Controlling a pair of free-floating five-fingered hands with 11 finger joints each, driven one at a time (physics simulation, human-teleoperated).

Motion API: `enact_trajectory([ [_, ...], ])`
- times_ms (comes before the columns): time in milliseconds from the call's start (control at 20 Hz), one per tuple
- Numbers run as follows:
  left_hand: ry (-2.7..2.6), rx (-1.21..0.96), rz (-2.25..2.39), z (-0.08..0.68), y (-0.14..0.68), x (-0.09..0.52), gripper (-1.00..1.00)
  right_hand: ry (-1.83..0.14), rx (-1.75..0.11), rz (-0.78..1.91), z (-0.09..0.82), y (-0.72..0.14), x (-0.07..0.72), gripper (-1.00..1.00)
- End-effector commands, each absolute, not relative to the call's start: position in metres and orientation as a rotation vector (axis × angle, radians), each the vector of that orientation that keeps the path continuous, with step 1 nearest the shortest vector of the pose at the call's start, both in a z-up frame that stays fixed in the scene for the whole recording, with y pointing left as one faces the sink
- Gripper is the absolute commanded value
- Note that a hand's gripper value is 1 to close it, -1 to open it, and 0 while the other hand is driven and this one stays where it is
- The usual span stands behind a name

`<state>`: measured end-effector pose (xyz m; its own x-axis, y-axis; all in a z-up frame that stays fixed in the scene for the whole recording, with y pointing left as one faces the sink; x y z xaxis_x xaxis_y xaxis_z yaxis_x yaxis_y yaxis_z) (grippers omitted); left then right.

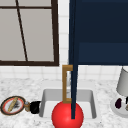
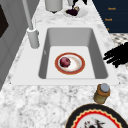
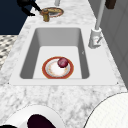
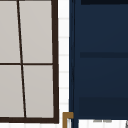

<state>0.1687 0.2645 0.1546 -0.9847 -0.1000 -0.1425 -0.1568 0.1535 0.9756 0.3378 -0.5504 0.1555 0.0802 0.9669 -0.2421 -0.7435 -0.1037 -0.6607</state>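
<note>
Black against the marble table (image 2: 37,100), the left hand (image 2: 116,55) hovers at the right edge of the left side view, just past the sink (image 2: 101,62) rim, with its fingers released and spread, pointing toward the basin. In the front view the same hand (image 1: 35,107) sits low left, just beside a small jar (image 1: 27,106). That jar (image 2: 102,93) stands upright, its long axis vertical and its grey lid on top, between the hand and a patterned plate (image 2: 97,117) at the lower edge. Inside the sink lies a red-rimmed plate (image 2: 75,65) carrying a dark red ball (image 2: 65,62). A faucet (image 2: 32,37) rises at the upper left.
</note>
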Motion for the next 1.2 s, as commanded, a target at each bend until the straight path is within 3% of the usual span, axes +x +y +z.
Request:
enact_trajectory([
  [0,2.352,-0.262,1.999,0.155,0.265,0.169,0.0,-0.417,-0.806,1.474,0.173,-0.551,0.339,-1.0],
  [550,2.352,-0.262,1.999,0.155,0.265,0.169,0.0,-0.521,-0.858,1.397,0.193,-0.535,0.33,-1.0],
  [1150,2.352,-0.262,1.999,0.155,0.265,0.169,0.0,-0.628,-0.809,1.55,0.202,-0.507,0.329,-1.0],
])
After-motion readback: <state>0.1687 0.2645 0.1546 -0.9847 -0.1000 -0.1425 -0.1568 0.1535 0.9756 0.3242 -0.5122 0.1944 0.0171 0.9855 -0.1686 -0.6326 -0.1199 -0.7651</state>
